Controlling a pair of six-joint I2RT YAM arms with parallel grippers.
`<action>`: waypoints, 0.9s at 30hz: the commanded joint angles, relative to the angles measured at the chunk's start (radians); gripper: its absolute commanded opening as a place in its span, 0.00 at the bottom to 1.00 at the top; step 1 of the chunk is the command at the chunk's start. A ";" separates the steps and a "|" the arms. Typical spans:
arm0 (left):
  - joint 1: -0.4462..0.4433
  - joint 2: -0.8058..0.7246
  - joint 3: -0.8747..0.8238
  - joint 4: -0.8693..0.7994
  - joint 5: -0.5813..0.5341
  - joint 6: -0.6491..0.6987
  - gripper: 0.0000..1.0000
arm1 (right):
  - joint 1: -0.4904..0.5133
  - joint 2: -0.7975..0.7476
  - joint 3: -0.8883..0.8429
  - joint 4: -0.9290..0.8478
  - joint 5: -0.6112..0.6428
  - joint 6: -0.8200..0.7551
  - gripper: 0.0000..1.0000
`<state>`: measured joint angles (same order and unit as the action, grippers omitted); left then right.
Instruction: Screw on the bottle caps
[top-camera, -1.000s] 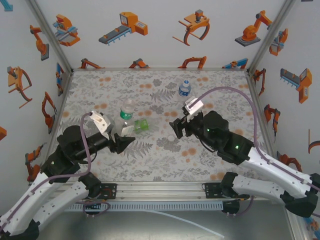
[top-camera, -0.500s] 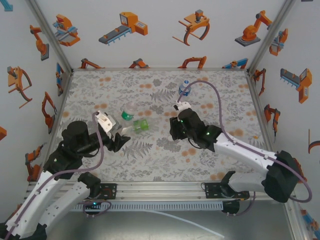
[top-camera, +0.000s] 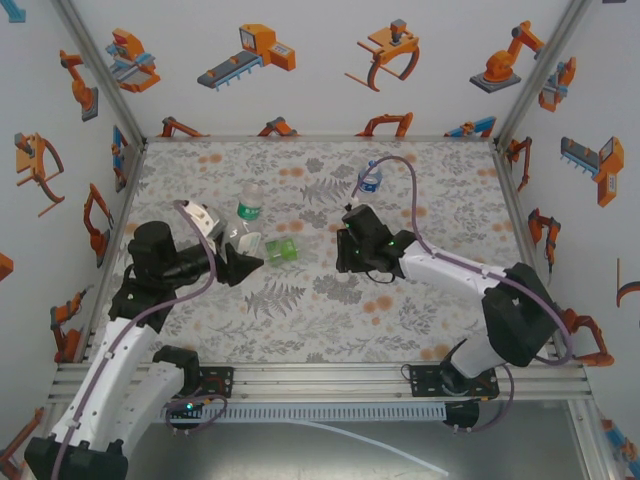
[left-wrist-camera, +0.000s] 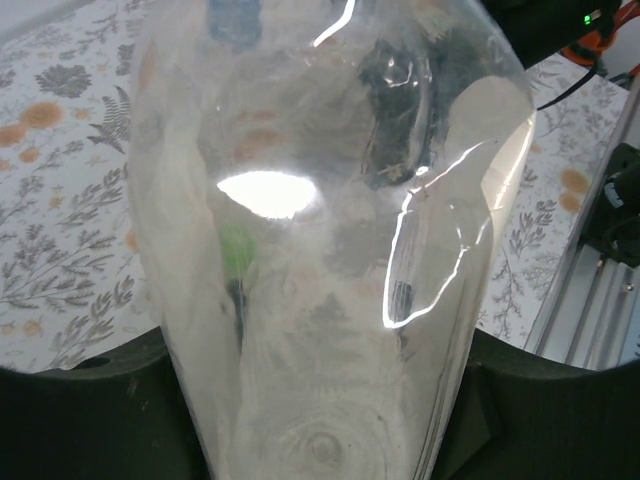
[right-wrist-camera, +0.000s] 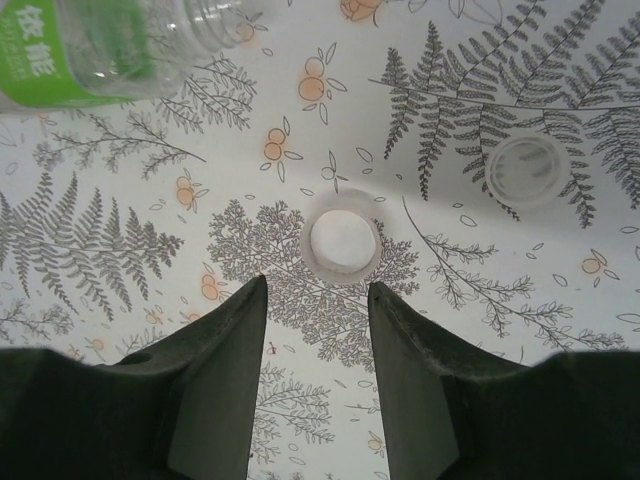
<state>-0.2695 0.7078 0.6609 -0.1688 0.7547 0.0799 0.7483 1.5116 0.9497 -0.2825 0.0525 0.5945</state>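
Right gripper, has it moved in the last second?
Yes. In the top view the right gripper has moved down toward the table, while the green-tinted bottle has stayed put.

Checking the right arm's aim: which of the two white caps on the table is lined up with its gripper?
The cap centred just beyond the right gripper, facing its gap; the other cap lies off to one side, farther away.
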 joint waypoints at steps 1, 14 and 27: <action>0.006 0.015 0.025 0.006 0.064 0.003 0.00 | -0.004 0.035 0.034 -0.007 -0.010 0.027 0.44; 0.005 -0.029 -0.001 -0.011 -0.032 0.014 0.00 | -0.004 0.100 0.023 0.026 -0.018 0.023 0.44; -0.001 -0.021 -0.002 -0.002 -0.025 0.009 0.00 | -0.006 0.142 0.047 0.036 -0.025 0.020 0.43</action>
<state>-0.2680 0.6880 0.6609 -0.1802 0.7223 0.0822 0.7483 1.6470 0.9539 -0.2646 0.0338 0.6060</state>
